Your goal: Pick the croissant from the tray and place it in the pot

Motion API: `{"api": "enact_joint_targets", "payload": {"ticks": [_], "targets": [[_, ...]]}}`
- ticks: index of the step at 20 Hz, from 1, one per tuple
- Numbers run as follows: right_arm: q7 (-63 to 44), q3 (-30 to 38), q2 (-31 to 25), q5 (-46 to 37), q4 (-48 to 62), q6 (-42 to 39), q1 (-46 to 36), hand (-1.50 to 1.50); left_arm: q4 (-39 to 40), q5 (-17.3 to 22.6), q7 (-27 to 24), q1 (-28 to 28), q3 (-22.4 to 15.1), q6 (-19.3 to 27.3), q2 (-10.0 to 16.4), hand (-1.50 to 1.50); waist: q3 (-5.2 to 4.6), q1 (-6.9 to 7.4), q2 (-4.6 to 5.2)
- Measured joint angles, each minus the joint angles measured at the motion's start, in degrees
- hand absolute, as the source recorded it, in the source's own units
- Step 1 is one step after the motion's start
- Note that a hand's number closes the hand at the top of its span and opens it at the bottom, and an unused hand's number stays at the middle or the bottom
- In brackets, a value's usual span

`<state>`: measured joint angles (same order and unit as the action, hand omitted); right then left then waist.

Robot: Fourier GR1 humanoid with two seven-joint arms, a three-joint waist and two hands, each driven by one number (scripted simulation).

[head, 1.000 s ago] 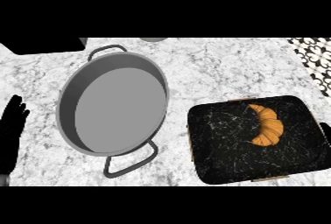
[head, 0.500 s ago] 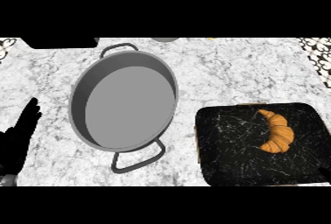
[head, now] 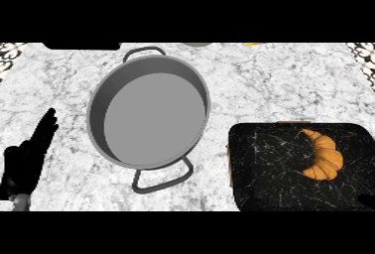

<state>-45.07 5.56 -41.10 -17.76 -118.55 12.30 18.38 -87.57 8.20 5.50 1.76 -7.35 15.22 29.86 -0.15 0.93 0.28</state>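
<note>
On the counter: you are looking steeply down at a white and grey marbled top, with the pot left of the middle and the tray at the lower right.
Pot: a wide grey pot, tilted a little in the view. One loop handle is at its far end and another at its near end.
Tray: a black tray with pale marbling, just beside the pot's right wall and apart from it. Thin brown strips show on its top and left edges.
Croissant: the golden-brown croissant lies on the tray's right half, toward the far edge. It is curved, with its bulge to the right and both tips turned left, and nothing touches it.
Left hand: your left hand rests at the view's lower left edge with its fingers straight and pointing up. It holds nothing, and it is near the pot's left wall but apart from it and well apart from the tray.
Right hand: only a small black tip shows at the lower right edge, over the tray's near corner. You cannot tell how that hand stands.
Far edge: a black object, a grey round thing and a yellow scrap are cut off there, too little shown to name.
</note>
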Motion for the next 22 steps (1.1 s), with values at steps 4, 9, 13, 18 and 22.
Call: {"api": "enact_joint_targets", "payload": {"ticks": [4, 9, 13, 18, 22], "targets": [[-8.6, -2.5, -4.0, 5.3, 3.1, -9.3, -6.2, -1.5, 0.3, -0.5, 0.0, -0.8, -0.5, -0.5, -0.4, 0.0, 0.0, 1.0, 0.22], [-15.0, -6.2, -5.4, 12.8, 8.7, -17.0, -15.6, -1.5, 0.1, -0.8, -0.1, -0.6, -0.2, -1.1, -0.7, 0.0, 0.04, 1.39, 0.18], [-16.6, -8.5, -5.0, 16.9, 14.4, -20.0, -22.7, -1.5, 0.4, -1.0, 1.0, -1.5, 0.6, -1.3, -1.0, 0.0, 0.09, 0.88, 0.07], [-17.3, -12.2, -3.6, 17.6, 19.5, -22.0, -27.9, -1.5, 0.7, -1.7, 0.9, -1.1, 1.4, -1.7, -1.6, 0.0, 0.09, 0.29, -0.09], [-17.5, -14.4, -2.8, 16.9, 23.7, -23.0, -30.3, -1.5, 0.4, -2.4, 0.9, -0.7, 2.0, -2.0, -2.0, 0.0, 0.12, 0.06, -0.14]]}}
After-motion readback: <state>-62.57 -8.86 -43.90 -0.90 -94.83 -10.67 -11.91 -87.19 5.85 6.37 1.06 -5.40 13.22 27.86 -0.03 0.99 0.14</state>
